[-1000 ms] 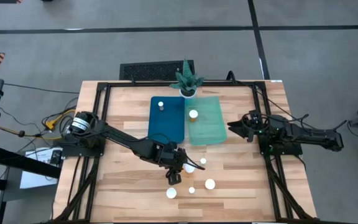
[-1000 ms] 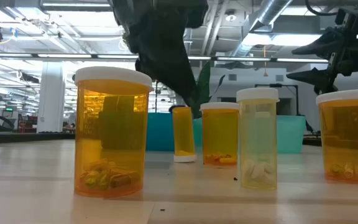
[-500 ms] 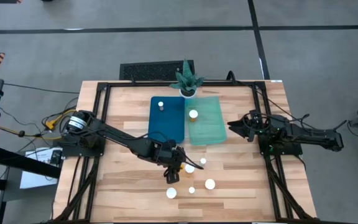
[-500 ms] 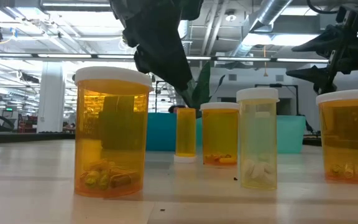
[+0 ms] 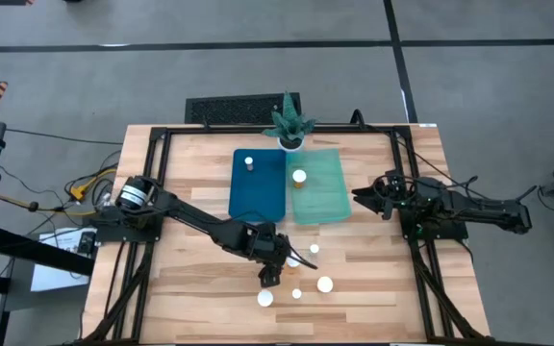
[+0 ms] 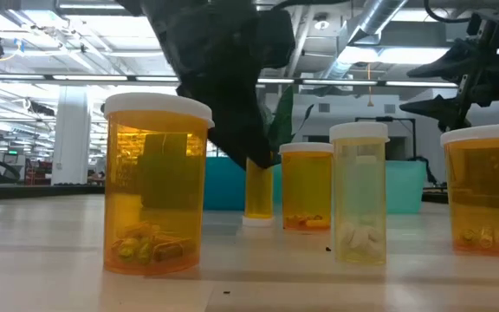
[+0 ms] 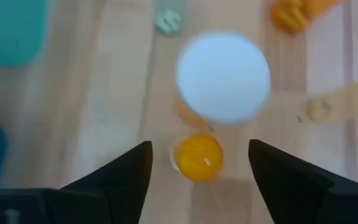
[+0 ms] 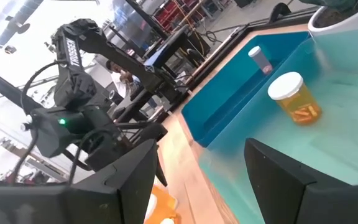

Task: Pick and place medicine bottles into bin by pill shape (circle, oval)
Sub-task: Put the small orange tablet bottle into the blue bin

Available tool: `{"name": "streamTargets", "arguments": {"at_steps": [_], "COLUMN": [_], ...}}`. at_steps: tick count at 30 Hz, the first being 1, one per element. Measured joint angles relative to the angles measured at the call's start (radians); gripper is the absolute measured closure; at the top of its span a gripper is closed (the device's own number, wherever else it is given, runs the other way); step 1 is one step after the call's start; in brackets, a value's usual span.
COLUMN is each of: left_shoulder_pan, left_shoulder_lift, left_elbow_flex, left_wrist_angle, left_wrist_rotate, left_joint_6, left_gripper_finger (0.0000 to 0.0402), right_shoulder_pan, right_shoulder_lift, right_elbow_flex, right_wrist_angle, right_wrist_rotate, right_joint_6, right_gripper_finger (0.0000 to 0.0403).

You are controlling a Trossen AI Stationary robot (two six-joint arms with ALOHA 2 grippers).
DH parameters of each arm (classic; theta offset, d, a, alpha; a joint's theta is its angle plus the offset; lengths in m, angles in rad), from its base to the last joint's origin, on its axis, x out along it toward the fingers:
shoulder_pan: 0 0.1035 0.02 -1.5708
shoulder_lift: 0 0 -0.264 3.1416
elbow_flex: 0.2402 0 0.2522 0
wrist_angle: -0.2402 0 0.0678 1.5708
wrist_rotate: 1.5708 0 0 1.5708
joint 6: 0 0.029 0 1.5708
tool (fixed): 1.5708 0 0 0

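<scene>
A narrow amber medicine bottle [image 7: 197, 159] stands upside down on its white cap [image 6: 257, 220], among several other white-capped bottles near the table's front middle. My left gripper [image 5: 271, 275] hangs open just above it. Its two fingers [image 7: 124, 175] stand on either side of the bottle's upturned bottom, apart from it. A wider bottle [image 7: 224, 77] stands just beyond. One bottle [image 5: 248, 163] stands in the dark blue bin [image 5: 258, 192], another [image 5: 299, 178] in the pale green bin [image 5: 320, 197]. My right gripper [image 5: 362, 199] waits open at the table's right.
Loose bottles stand close by [image 5: 264, 298], [image 5: 296, 293], [image 5: 325, 284], [image 5: 314, 250]. The low view shows a large one [image 6: 156, 182] nearest and a pale one [image 6: 359, 192]. A potted green plant [image 5: 289, 125] stands behind the bins at the far edge.
My left gripper has opened and come down over the narrow bottle. The bottle leaned a second ago and now stands upright on its cap.
</scene>
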Motion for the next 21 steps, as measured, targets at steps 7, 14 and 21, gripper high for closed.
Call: {"name": "streamTargets", "arguments": {"at_steps": [7,14,21], "left_shoulder_pan": [-0.001,-0.001,0.0], "left_shoulder_lift": [-0.012,-0.012,-0.012], "left_elbow_flex": [0.001,0.0,0.0], "left_wrist_angle": [0.004,0.004,0.005], "left_wrist_rotate": [-0.01,0.007,0.011], "left_joint_6": [0.007,0.015,0.011], "left_gripper_finger": [0.0199,0.0257,0.0311], "right_shoulder_pan": [0.0,0.0,0.0], "right_shoulder_lift": [0.0,0.0,0.0], "right_elbow_flex": [0.0,0.0,0.0], "right_wrist_angle": [-0.003,-0.005,-0.005], "right_wrist_rotate": [0.0,0.0,0.0], "right_joint_6": [0.0,0.0,0.001], "right_gripper_finger": [0.0148,0.0148,0.0148]}}
